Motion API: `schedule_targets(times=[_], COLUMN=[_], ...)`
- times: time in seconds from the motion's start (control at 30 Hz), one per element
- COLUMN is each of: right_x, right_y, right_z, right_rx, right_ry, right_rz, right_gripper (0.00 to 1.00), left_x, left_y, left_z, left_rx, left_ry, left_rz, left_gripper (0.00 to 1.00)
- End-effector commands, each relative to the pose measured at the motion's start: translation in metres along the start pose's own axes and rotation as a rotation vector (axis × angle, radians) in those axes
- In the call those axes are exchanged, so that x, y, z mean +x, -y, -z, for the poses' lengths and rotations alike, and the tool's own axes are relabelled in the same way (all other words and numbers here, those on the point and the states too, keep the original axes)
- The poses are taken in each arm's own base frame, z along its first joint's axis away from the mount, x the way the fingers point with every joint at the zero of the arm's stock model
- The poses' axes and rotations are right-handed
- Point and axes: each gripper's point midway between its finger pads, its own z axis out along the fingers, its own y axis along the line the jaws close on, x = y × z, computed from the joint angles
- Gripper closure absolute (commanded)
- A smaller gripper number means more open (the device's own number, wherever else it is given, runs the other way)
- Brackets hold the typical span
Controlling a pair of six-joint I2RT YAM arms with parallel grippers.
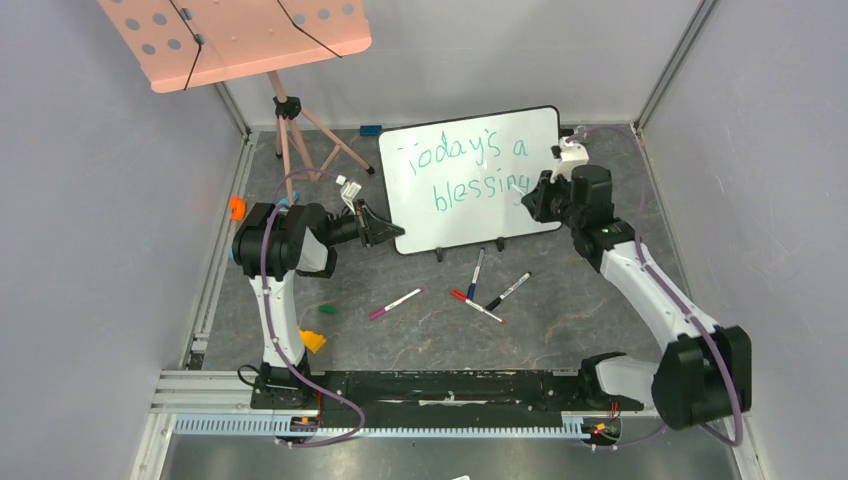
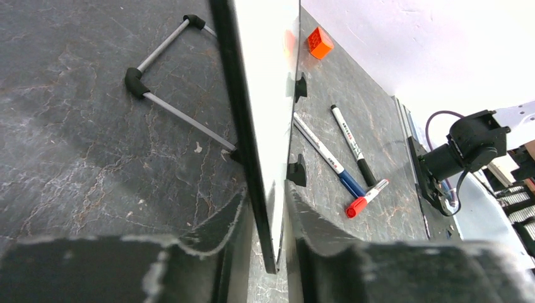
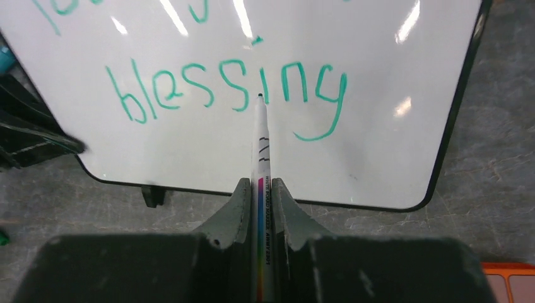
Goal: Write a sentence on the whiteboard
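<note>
The whiteboard [image 1: 470, 180] stands tilted at the back of the table, with the teal sentence [image 1: 465, 170] "Today's a blessing" in two lines. My left gripper [image 1: 385, 232] is slightly open around the whiteboard's lower left edge; in the left wrist view the board edge [image 2: 268, 158] sits between my fingers. My right gripper [image 1: 528, 197] is shut on a white marker [image 3: 260, 151], its tip close to the board just under the "i" of "blessing" [image 3: 227, 88]. The whiteboard [image 3: 378, 126] fills much of the right wrist view.
Several loose markers [image 1: 480, 290] lie in front of the board, also seen in the left wrist view [image 2: 344, 151]. A pink perforated music-stand tray [image 1: 240, 35] on a tripod stands back left. An orange block [image 2: 320, 43] and small orange and green bits [image 1: 315, 338] lie near the left arm.
</note>
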Motion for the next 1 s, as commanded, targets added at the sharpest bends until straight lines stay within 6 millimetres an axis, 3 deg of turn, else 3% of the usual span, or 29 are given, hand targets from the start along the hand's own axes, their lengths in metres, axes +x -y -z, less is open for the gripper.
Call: schedule_targets(times=[0.0,0.13,0.3,0.4,0.5,0.57,0.97], right_x=[-0.057,-0.054,-0.045,-0.045,-0.048,-0.049,-0.048], right_y=[-0.008,0.013,0.025,0.028,0.032,0.033,0.032], right_z=[0.035,0.041,0.021,0.011,0.004,0.001,-0.011], right_rx=[0.008,0.125,0.166,0.177,0.192,0.194,0.181], right_ry=[0.182,0.194,0.143,0.131,0.123,0.118,0.103], right_rz=[0.024,0.023,0.025,0.025,0.032,0.036,0.032], right_gripper=[1.00,1.00,1.00,1.00,1.00,1.00,1.00], left_x=[-0.008,-0.008,-0.009,-0.009,-0.008,-0.007,-0.007], left_y=[0.002,0.002,0.002,0.001,0.002,0.002,0.002], left_z=[-0.002,-0.001,-0.001,-0.001,-0.001,-0.001,-0.002], left_rx=[0.031,0.021,0.021,0.020,0.025,0.036,0.039], left_ry=[0.018,0.025,0.025,0.026,0.022,0.014,0.012], left_rz=[-0.132,-0.133,-0.125,-0.121,-0.128,-0.130,-0.128], left_gripper=[0.63,0.63,0.65,0.76,0.93,0.98,0.98])
